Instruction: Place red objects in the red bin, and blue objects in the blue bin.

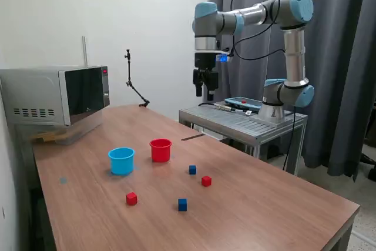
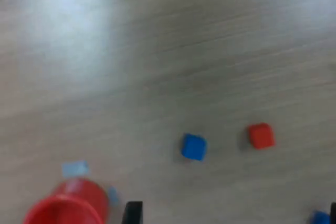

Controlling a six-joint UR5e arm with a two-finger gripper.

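We saw the gripper high above the table, holding nothing. Blue cup beside red cup; two red cubes, two blue cubes scattered nearer.

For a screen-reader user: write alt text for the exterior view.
A wooden table holds a light blue cup beside a red cup, with two red cubes and two blue cubes scattered nearer the camera. The robot's gripper hangs high above, holding nothing.
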